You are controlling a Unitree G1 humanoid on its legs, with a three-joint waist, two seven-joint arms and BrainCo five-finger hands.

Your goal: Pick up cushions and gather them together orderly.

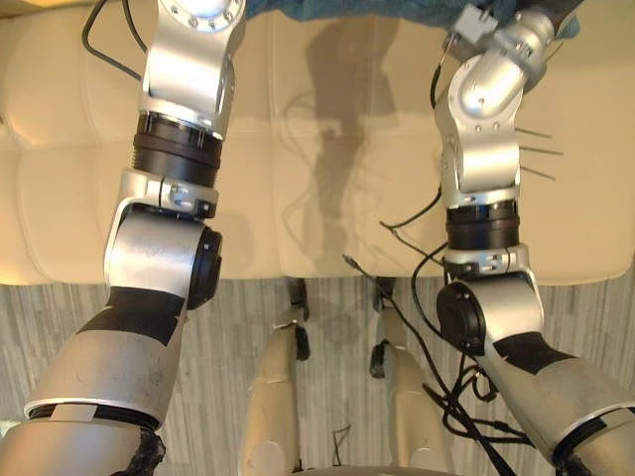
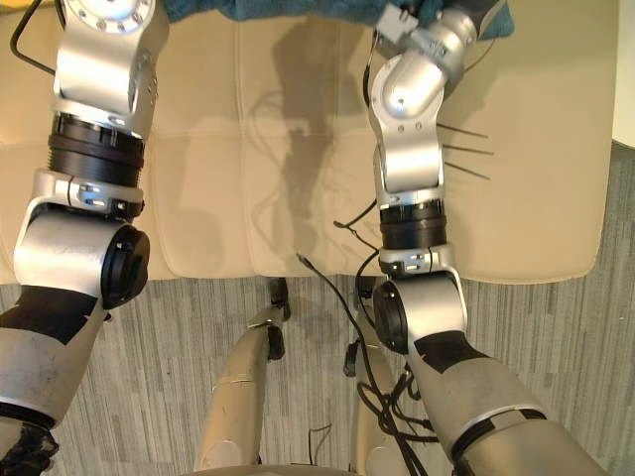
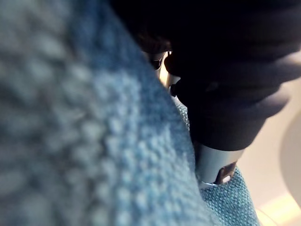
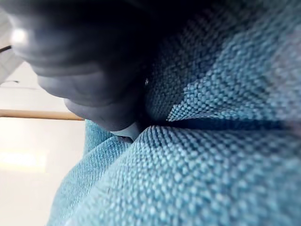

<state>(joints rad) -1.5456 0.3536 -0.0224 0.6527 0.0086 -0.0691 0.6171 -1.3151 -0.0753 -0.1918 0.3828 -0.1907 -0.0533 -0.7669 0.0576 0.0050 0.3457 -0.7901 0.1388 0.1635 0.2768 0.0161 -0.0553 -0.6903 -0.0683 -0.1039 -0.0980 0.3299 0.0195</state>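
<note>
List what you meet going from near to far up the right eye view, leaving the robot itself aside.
grey plank floor → cream sofa seat → blue cushion at the far edge, where both arms reach.

Both arms on my feed are smooth silver-grey shells. The left arm (image 1: 169, 248), at 9 o'clock, has a round disc at 11 o'clock ringed with small screws (image 1: 203, 12). Below it come a black band (image 1: 179, 149), a round black joint cap (image 1: 205, 266) and a black patch on the lower shell. The right arm (image 1: 483, 188), at 3 o'clock, has the same band and cap, a grey connector block (image 1: 476, 22) at 1 o'clock, and thin black cables (image 1: 451, 392) looping at 5 o'clock. In the wrist views I see a dark ribbed cover on the left hand (image 3: 235, 70) and on the right hand (image 4: 89, 70).
</note>
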